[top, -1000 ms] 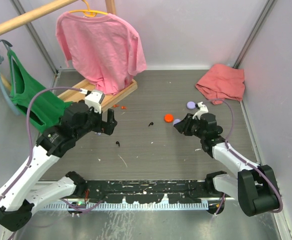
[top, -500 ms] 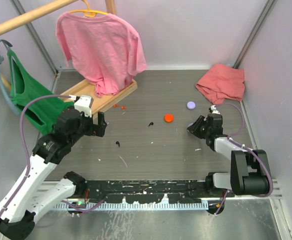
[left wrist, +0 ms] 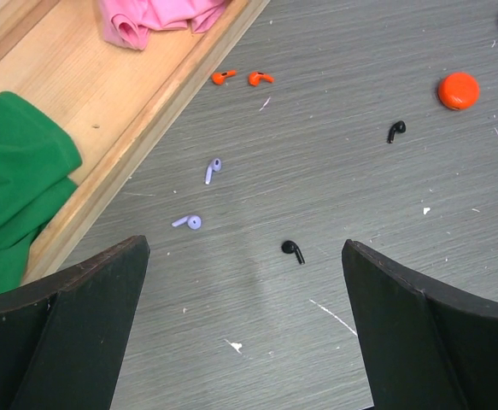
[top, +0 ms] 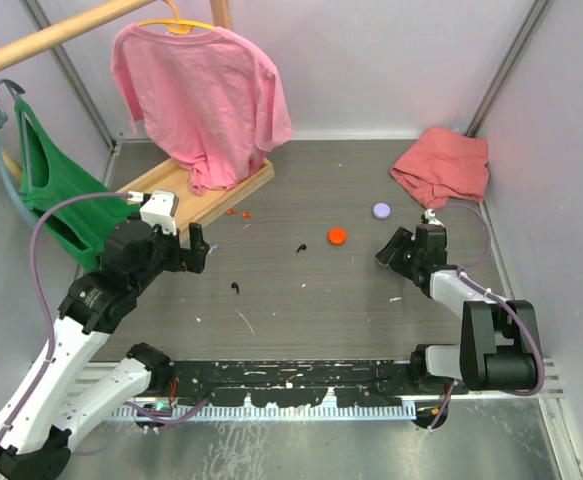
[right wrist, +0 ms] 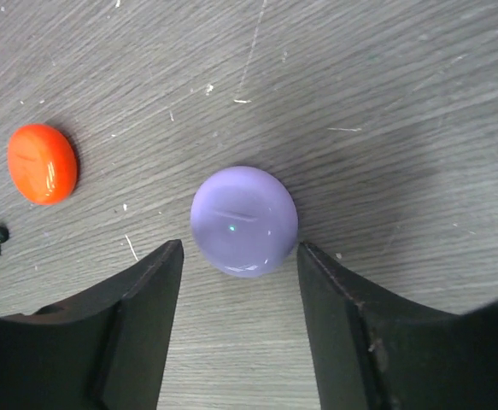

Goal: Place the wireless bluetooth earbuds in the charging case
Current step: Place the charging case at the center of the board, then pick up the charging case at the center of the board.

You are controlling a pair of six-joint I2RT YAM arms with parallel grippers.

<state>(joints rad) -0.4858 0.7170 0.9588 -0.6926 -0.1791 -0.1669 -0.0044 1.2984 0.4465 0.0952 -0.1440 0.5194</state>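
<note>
The lilac round charging case [right wrist: 244, 220] lies just ahead of my right gripper [right wrist: 240, 254], which is open; the case's near edge shows between the fingertips, with nothing gripped. From above, the right gripper [top: 384, 252] hangs a little nearer than the lilac case [top: 381, 210]. An orange case [top: 337, 236] lies to its left. My left gripper [left wrist: 244, 329] is wide open over bare table. Ahead of it lie the earbuds: two lilac [left wrist: 212, 170] [left wrist: 189, 222], two black [left wrist: 292, 250] [left wrist: 395, 130] and two orange-red [left wrist: 223, 77] [left wrist: 260, 79].
A wooden rack base [top: 186, 195] with a pink T-shirt [top: 201, 90] and a green garment [top: 61, 200] stands at the back left. A red cloth [top: 441, 165] lies crumpled in the back right corner. Walls close in both sides.
The right arm has pulled back to the right and its jaws have opened. The left arm has drawn back to the left, still open.
</note>
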